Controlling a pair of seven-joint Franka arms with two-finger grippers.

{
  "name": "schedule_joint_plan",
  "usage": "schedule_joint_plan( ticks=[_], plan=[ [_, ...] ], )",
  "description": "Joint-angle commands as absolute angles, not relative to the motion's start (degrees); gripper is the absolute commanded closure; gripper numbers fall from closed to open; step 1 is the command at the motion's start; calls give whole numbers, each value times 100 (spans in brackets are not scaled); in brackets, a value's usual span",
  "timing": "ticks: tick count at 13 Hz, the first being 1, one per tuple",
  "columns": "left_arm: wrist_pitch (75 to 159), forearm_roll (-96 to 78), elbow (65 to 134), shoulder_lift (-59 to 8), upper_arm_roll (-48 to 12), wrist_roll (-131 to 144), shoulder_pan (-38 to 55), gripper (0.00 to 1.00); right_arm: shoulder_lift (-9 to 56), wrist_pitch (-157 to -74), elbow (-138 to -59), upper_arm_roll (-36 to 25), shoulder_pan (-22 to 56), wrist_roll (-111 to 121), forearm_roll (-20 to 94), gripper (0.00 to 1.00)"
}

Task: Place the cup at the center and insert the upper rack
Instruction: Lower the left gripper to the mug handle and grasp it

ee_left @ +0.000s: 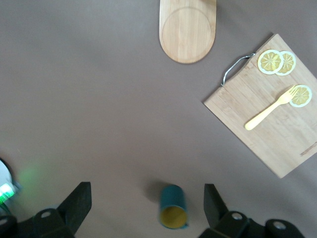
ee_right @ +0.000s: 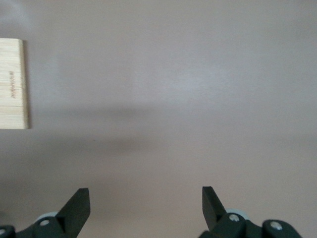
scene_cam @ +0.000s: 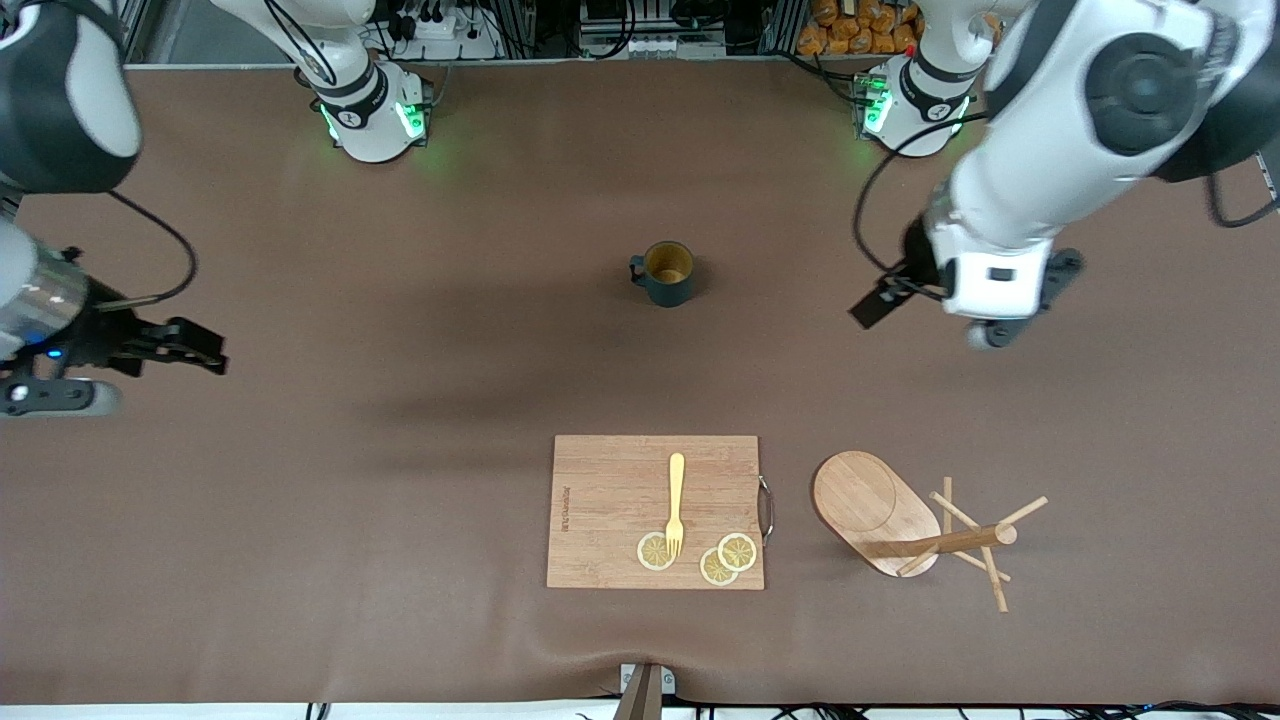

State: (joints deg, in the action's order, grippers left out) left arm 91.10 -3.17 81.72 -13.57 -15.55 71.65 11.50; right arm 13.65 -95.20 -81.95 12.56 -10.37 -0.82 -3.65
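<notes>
One cup [scene_cam: 667, 273] stands upright and empty mid-table. One upper rack [scene_cam: 905, 524] stands upright near the table's front edge, beside one cutting board [scene_cam: 610, 510] with one fork [scene_cam: 675, 503] and three lemon slices [scene_cam: 737, 551]. Left gripper [ee_left: 143, 208] and right gripper [ee_right: 146, 208] hang wide open, holding nothing.

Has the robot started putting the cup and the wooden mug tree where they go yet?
Nothing looks done yet. The cup stands upright on the table, untouched, and may already be about central. The mug tree stands upright beside the cutting board. Nothing is in hand: the left tool hangs open over bare table near the cup, and the right tool waits open at its own end. Both steps remain.
</notes>
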Motion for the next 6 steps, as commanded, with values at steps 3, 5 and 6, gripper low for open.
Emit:
schedule_joint_plan(
  ticks=[3, 5, 6],
  plan=[
    [9026, -37, 7647, -1932, 21, 9015, 3456, 0, 1354, -9440, -8226, 722, -1072, 281, -360, 0],
    [9018, 70, 7585, -2222, 1058, 9464, 4784, 0, 1354, -9439, -8227, 563, -1072, 709, -352, 0],
    [9018, 62, 7498, -2380, 1559, 9640, 5364, 0, 1388, -9457, -8218, 458, -1064, 973, -265, 0]
  ],
)
